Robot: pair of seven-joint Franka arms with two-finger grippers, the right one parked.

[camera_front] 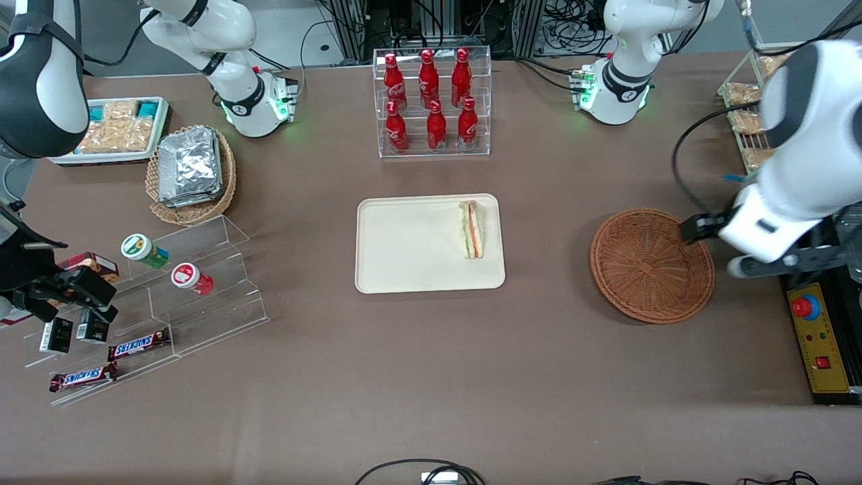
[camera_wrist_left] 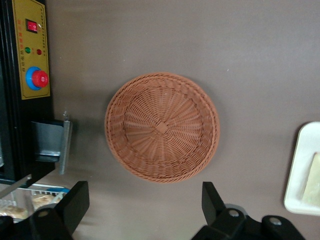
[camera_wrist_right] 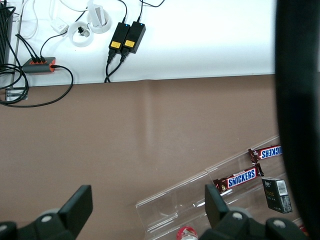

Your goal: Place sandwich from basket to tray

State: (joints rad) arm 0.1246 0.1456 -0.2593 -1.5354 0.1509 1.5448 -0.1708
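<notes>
The sandwich [camera_front: 472, 229], a pale wedge with green and orange-red layers, lies on the cream tray [camera_front: 404, 269], near the tray's end that faces the basket. The round orange-brown wicker basket [camera_front: 652, 264] holds nothing. My left gripper [camera_front: 700, 227] hangs above the basket's rim at the working arm's end of the table. In the left wrist view the gripper [camera_wrist_left: 145, 192] is open and empty, with the basket [camera_wrist_left: 161, 126] just past its fingertips. An edge of the tray [camera_wrist_left: 300, 170] with the sandwich [camera_wrist_left: 314, 180] also shows there.
A control box with a red button [camera_front: 806, 306] stands beside the basket. A rack of red bottles [camera_front: 432, 101] stands farther from the camera than the tray. A tan basket of foil packets [camera_front: 192, 172], a white snack tray [camera_front: 118, 128] and an acrylic stand [camera_front: 155, 296] lie toward the parked arm's end.
</notes>
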